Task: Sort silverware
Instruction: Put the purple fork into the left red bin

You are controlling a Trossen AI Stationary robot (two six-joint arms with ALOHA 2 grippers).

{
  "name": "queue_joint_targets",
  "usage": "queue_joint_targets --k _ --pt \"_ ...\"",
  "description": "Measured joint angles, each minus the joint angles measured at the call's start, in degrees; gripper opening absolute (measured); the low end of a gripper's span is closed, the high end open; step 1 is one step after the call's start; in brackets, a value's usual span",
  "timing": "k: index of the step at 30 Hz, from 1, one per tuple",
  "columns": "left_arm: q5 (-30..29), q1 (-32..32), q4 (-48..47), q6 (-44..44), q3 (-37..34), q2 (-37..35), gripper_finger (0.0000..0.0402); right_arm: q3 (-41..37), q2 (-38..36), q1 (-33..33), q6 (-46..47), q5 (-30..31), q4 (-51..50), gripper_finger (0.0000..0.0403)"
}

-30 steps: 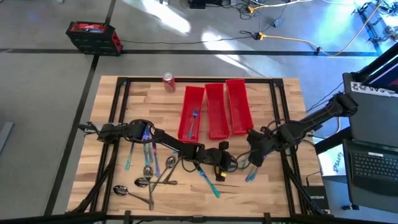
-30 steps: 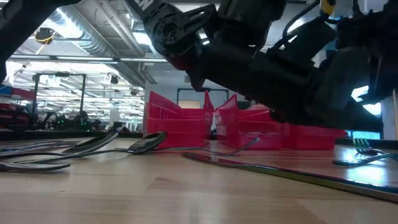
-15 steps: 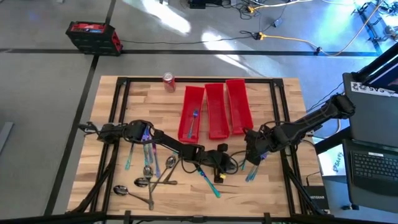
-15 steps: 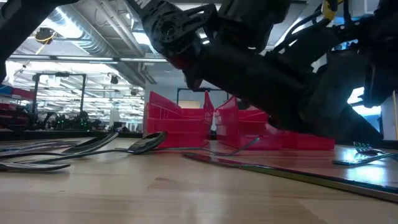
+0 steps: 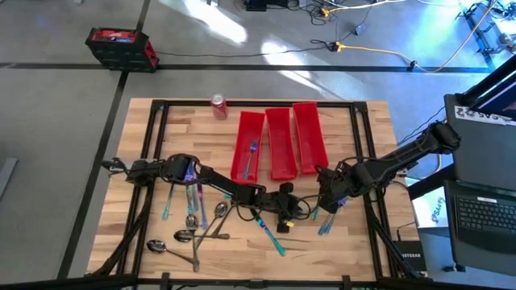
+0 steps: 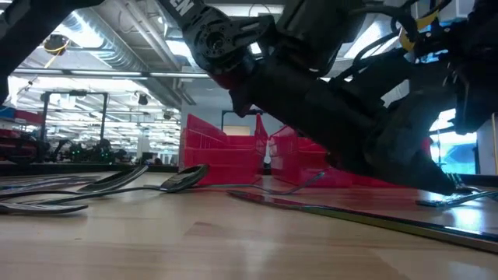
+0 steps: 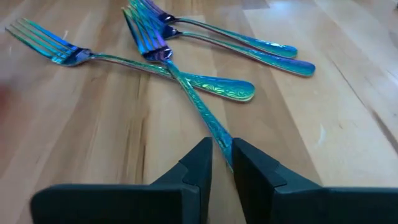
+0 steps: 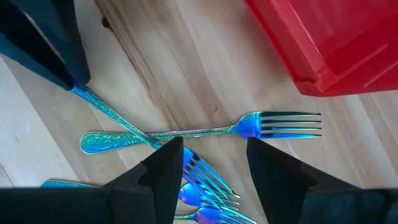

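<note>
Several iridescent teal forks [image 7: 205,81] lie crossed on the wooden table, right of centre near the front. My left gripper [image 7: 222,149], also visible from above [image 5: 300,211], reaches in from the left and is shut on one fork [image 7: 186,93]. My right gripper [image 8: 214,174] hovers open above the same forks [image 8: 249,130], fingers pointing down and touching nothing. More silverware [image 5: 193,217] lies spread at the front left, and a teal knife [image 5: 270,234] lies near the front middle. My left gripper pinches the fork's handle near its free end [image 7: 221,138] between its two fingers. The fingers come slanting down from the table's left and lie roughly along the fork. The fork lies low, crossing another fork's handle [image 7: 217,84], tines [image 7: 146,40] pointing away.
Three long red bins [image 5: 280,141] stand side by side at the far middle; the left one holds a fork [image 5: 251,157]. A red soda can [image 5: 218,105] stands at the far left of them. A bin's corner [image 8: 323,56] lies close to my right gripper.
My left gripper has tipped its fingers lower toward the table at the forks. My right gripper has shifted slightly toward the table's left, above the forks. The forks have stayed where they were.
</note>
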Motion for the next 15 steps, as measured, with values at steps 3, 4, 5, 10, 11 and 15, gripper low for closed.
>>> queue_joint_targets --k 3,4,5,10,11,15 --pt "1.35 -0.36 0.31 3.14 0.00 0.00 0.0048 0.00 0.00 0.00 1.27 0.09 -0.77 0.0163" --pt "1.49 -0.42 0.39 3.84 0.00 0.00 0.0048 0.00 0.00 0.00 1.29 0.13 -1.08 0.0163" --pt "1.58 -0.48 0.39 4.64 0.00 0.00 0.0048 0.00 0.00 0.00 1.33 0.13 -1.23 0.0163" --pt "1.72 -0.36 0.00 3.79 0.00 0.00 0.0048 0.00 0.00 0.00 1.42 0.14 -1.23 0.0163" --pt "1.72 -0.29 -0.02 3.54 0.00 0.00 0.0048 0.00 0.00 0.00 1.42 0.15 -1.23 0.0163" --pt "1.66 -0.27 -0.02 3.58 0.00 -0.02 0.0048 0.00 0.00 0.00 1.42 0.17 -1.21 0.0163"
